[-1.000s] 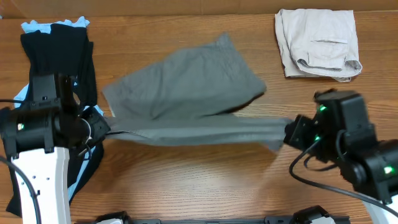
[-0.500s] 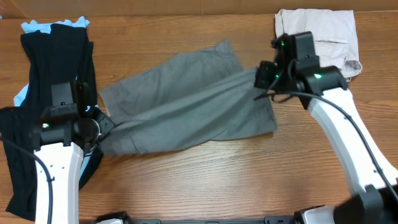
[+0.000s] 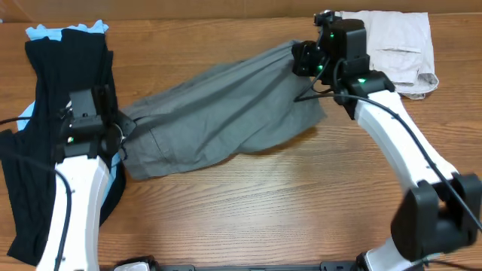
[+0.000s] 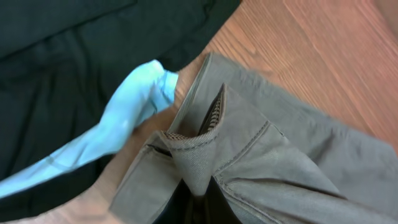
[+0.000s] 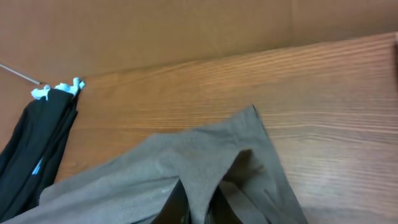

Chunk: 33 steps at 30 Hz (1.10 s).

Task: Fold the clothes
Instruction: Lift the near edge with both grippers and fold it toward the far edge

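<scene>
The clothes, a pair of medium-grey shorts point(image 3: 218, 113), lie doubled over in a slanted band from the left to the back right. My left gripper point(image 3: 123, 135) is shut on their left end. In the left wrist view a pinch of grey cloth point(image 4: 249, 155) beside the waistband runs down between its closed fingers point(image 4: 198, 198). At the shorts' far right end, my right gripper point(image 3: 298, 60) is shut on them. Its wrist view shows a ridge of the grey fabric point(image 5: 186, 168) rising into the closed gripper point(image 5: 199, 211).
Long black garments point(image 3: 64, 83) with a light-blue one point(image 4: 124, 124) beneath lie along the left edge, right beside my left gripper. Folded pale beige shorts point(image 3: 392, 49) sit at the back right, just behind my right arm. Bare wooden table point(image 3: 263, 211) fills the front.
My right gripper swung from the front right to the back right, carrying the shorts' front edge over onto the rest. My left gripper moved back a little with its end.
</scene>
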Available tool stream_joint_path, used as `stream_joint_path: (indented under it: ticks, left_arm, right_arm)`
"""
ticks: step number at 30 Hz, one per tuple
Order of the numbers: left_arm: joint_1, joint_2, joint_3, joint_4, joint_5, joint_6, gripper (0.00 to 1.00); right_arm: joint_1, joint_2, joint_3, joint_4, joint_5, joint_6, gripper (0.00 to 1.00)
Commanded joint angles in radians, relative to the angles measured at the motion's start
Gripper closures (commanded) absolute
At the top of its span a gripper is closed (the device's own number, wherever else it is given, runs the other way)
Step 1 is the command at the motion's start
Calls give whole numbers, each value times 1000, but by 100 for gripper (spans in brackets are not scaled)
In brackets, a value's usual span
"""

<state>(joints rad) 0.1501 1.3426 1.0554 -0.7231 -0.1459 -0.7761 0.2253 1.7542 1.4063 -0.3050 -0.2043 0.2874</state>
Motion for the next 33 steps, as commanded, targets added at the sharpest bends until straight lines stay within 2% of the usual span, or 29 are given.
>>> stream_joint_path:
  ticks: [1,14,15,16,17,18,19,22,25,30,33]
  left_arm:
    - [23,101,-8,44,-178,-17,96]
    - [23,409,-8,490,-193,-16,96]
    - [23,431,-8,531,-187,-16,88]
    - [23,440,-8,553,-179,-13,71]
    - [23,446,-8,564,-175,-9,51]
    - [23,448,-7,579,-175,3,26]
    - [23,449,-7,594,-175,31,0]
    - [23,440,5,611,-168,114,0]
    - [23,407,55,530,-119,191,0]
    - [21,349,223,246,-2,300,0]
    - [21,324,342,21,93,372,0]
  right_arm:
    - [-29,99,21,56,82,-3,96]
    - [-29,297,21,306,73,20,96]
    - [-30,309,21,343,75,24,94]
    - [-30,311,21,359,76,24,85]
    - [-30,312,21,366,76,23,66]
    - [-30,312,21,373,76,23,36]
    - [-30,312,21,381,76,23,0]
    - [-31,304,31,364,75,23,0]
    - [-31,272,69,236,71,22,0]
    - [-30,206,154,-73,67,-55,0]
    - [-28,185,177,-232,41,-114,0]
